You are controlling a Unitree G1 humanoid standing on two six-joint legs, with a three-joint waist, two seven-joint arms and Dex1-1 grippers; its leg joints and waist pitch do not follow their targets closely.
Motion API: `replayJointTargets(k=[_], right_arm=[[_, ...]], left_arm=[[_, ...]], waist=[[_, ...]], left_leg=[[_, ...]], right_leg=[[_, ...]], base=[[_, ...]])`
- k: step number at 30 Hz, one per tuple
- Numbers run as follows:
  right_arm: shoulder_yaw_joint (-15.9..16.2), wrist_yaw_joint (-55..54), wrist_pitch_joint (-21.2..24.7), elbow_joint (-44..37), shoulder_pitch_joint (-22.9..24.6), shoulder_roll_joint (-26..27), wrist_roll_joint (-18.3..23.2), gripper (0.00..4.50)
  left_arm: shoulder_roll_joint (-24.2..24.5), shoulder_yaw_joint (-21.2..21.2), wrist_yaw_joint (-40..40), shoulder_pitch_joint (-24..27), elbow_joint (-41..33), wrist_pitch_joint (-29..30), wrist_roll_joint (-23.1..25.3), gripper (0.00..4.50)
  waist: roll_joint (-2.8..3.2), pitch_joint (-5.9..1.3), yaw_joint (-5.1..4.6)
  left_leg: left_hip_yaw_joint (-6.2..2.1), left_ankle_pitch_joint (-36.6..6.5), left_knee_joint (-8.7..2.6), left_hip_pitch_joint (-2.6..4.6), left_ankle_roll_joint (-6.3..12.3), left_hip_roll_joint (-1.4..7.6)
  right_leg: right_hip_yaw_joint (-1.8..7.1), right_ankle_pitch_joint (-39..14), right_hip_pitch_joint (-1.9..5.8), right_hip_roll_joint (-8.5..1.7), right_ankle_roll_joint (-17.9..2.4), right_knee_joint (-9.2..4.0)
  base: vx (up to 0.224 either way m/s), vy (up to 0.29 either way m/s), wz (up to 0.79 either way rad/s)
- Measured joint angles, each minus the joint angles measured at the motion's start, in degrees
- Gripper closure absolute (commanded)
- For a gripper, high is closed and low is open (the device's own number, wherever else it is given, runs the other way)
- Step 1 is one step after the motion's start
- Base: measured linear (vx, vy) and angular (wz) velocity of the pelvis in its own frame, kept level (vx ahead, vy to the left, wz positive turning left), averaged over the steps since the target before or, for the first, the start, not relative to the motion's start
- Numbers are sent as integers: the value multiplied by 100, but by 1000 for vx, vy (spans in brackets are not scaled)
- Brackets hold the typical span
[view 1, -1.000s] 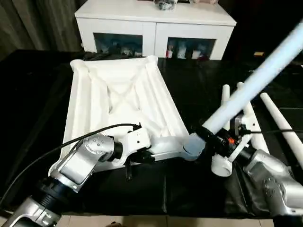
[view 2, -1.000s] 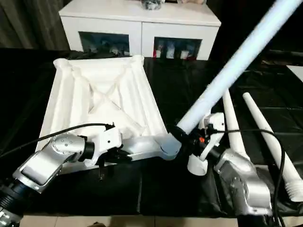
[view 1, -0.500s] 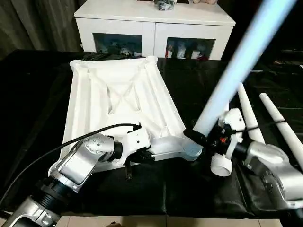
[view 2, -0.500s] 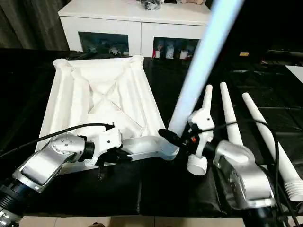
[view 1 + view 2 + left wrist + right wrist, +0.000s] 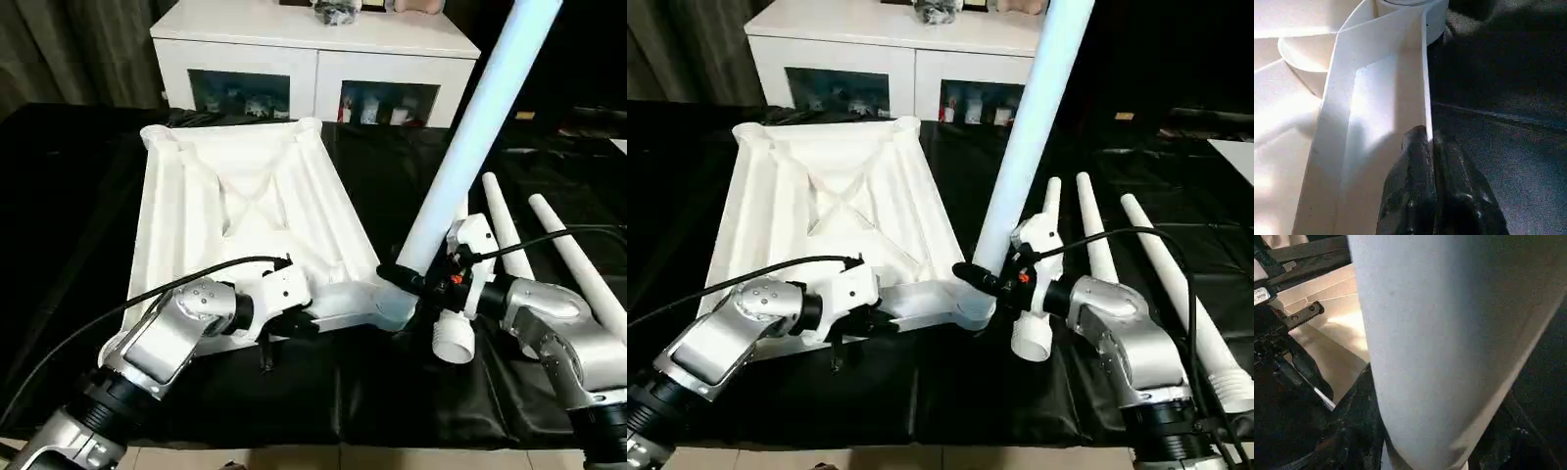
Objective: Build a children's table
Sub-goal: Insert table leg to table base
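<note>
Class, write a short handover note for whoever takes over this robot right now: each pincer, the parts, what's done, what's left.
Left pincer: shut on the near rim of the tabletop, which lies underside up on the black table.
Right pincer: shut on a leg, nearly upright at the near right corner socket; seating not confirmed.
Three spare legs lie on the right.
Left: seat this leg, then fit the other three.

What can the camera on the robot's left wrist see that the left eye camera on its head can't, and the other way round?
The left wrist view gives the close-up: the left gripper has its black fingers shut on the thin rim wall of the table top.

The left eye view gives the whole layout: the right gripper holds a leg steeply upright at the near corner, three spare legs lie to the right, and a white cabinet stands behind.

Both show the white table top on the black cloth.
</note>
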Motion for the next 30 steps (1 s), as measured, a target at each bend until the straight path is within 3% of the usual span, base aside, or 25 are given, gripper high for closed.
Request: replayJointTargets(k=[7, 10, 17, 20, 21, 24, 30], right_arm=[[0, -629, -220, 295, -161, 437, -181, 266], [3, -1339, -336, 695, -442, 780, -450, 266], [-71, -2965, -725, 2049, -1400, 1535, -960, 266], [-320, -3891, -939, 3035, -2077, 1957, -1101, 266], [-373, -4147, -978, 3250, -2238, 2008, -1145, 266], [-580, -4501, -1118, 3591, -2473, 2173, -1092, 266], [-870, -5235, -1545, 4229, -2886, 2402, -1086, 266]], left_arm=[[-129, 131, 209, -26, 268, -1, 0, 450], [-452, 269, 533, -198, 719, 5, 14, 450], [-1061, 355, 1432, -693, 1560, 217, 140, 450], [-1609, 483, 2108, -1019, 1825, 868, 325, 450], [-1760, 499, 2318, -1081, 1848, 1024, 378, 450], [-2019, 507, 2626, -1158, 1850, 1290, 427, 450], [-2460, 517, 3177, -1319, 1861, 1666, 547, 450]], waist=[[0, -8, -64], [15, -1, -168], [66, 13, -281], [75, 28, -332], [91, 38, -349], [95, 40, -363], [83, 34, -334]], left_leg=[[0, -1, 0, 16, -1, 0], [-2, -1, 0, 11, -2, -1], [-17, -1, 0, 5, -2, -7], [-31, -2, 0, -5, -3, -7], [-51, -2, -12, -24, -3, -5], [-84, -1, -13, -50, -3, -3], [-17, 9, -5, -96, 14, -18]], right_leg=[[2, -2, 0, 0, 4, -3], [0, -11, -9, 0, 19, -16], [-12, -16, -30, -1, 25, -34], [-38, -16, -63, -1, 26, -81], [-71, -16, -42, -4, 26, -141], [-126, 9, -29, -15, -15, -213], [-134, 133, -93, -75, -89, -208]], base=[[0, 0, 0], [0, 0, 0], [0, 0, 0], [-18, 5, -2], [0, 0, 0], [0, 0, 0], [0, 0, 0]])
